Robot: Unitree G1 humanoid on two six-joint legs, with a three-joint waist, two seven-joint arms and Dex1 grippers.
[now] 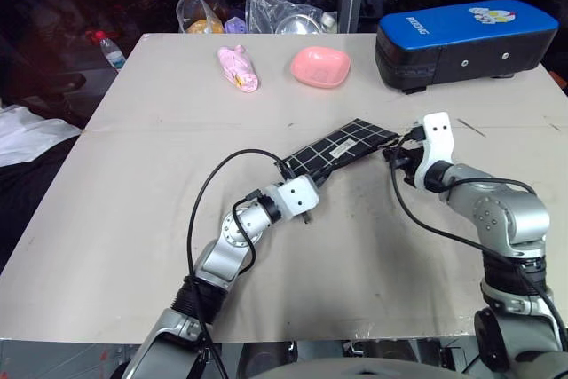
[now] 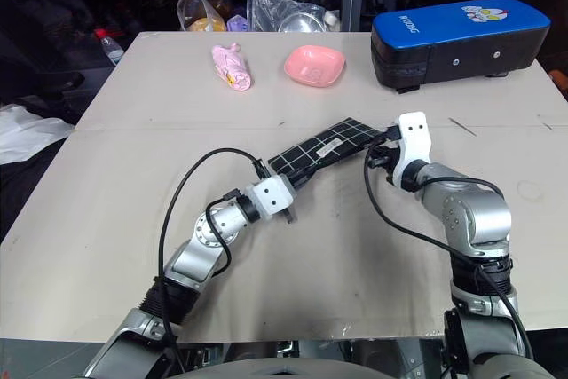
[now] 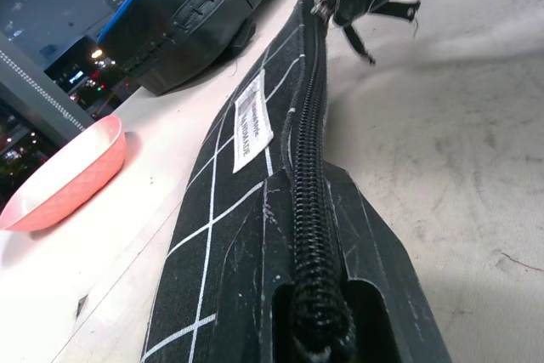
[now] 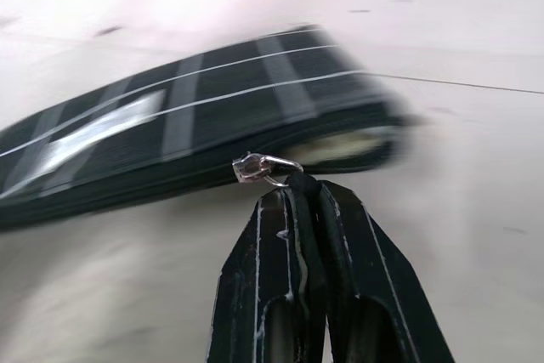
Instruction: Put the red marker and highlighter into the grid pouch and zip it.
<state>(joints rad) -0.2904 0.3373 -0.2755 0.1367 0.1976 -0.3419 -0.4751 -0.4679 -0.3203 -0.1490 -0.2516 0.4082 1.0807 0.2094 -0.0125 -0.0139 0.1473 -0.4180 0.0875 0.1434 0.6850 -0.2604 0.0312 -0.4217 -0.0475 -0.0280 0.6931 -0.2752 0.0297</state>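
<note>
Grid pouch (image 1: 342, 152), flat black fabric with thin white lines and a small white label, lies on the pale tabletop (image 1: 133, 219) between the two arms, long axis running from left tool to right tool. Left tool (image 1: 306, 185) clamped on the near end, beside the zipper (image 3: 308, 159), which looks closed up to the slider, with a short gap still open past it at the right end. Right tool (image 4: 297, 189) at the far end, fingers together on the black cord at the metal zipper slider (image 4: 255, 167). Judgement: zipping looks near complete; marker and highlighter presumably inside.
</note>
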